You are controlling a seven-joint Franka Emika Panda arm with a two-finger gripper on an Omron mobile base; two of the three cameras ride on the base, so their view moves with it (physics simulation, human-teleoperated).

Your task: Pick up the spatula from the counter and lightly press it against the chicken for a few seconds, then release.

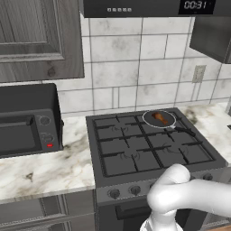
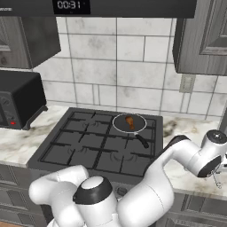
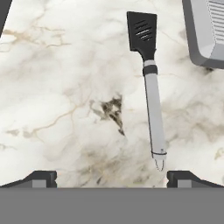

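Gripper [image 3: 113,178] jaws stood wide over the white marble counter [image 3: 52,87]. The black-bladed, grey-handled spatula [image 3: 151,87] lay off-centre near one fingertip, its long axis square to the closing line.

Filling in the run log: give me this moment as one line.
phase: pre-grasp | gripper: open, over counter | spatula: lying flat on counter, not gripped | chicken: in pan on stove
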